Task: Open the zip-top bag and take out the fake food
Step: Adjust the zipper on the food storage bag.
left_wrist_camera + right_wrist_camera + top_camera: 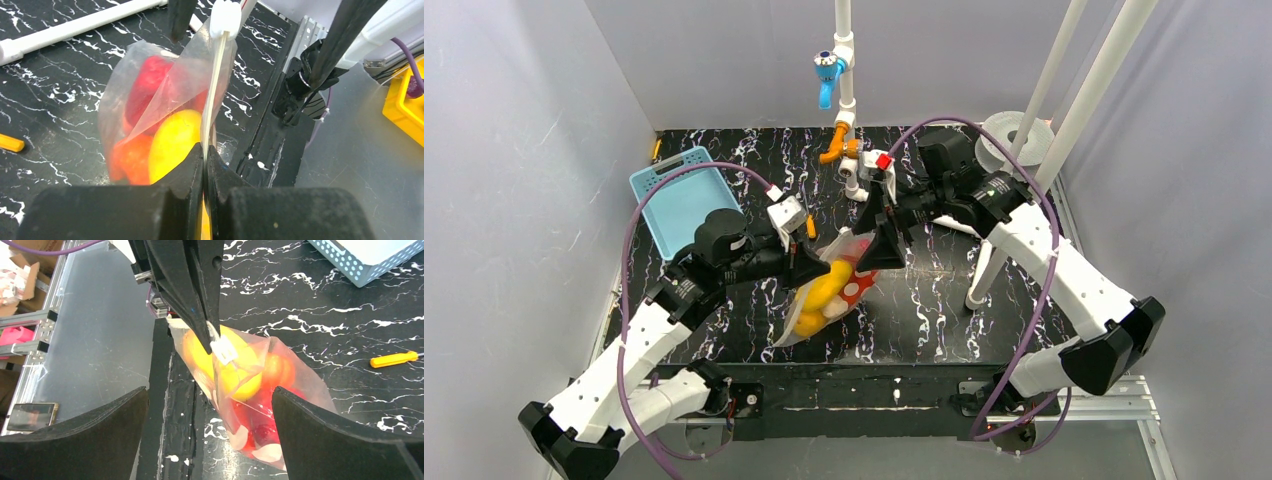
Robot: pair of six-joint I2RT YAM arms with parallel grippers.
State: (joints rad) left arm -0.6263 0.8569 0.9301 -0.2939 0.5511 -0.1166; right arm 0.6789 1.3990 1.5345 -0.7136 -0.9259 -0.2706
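Observation:
The zip-top bag is held up off the dark marbled table, near its front edge. It is clear plastic. My left gripper is shut on the bag's top strip, just below the white slider. Through the plastic the fake food shows: a yellow piece, a red one and an orange one. My right gripper stands wide open around the bag's slider end, touching nothing. In that view the left fingers pinch the bag beside the slider.
A light blue perforated basket sits at the back left. An orange-handled screwdriver lies on the table beside the bag. A white pipe stand with blue and orange fittings rises at the back centre. The table's front edge runs just under the bag.

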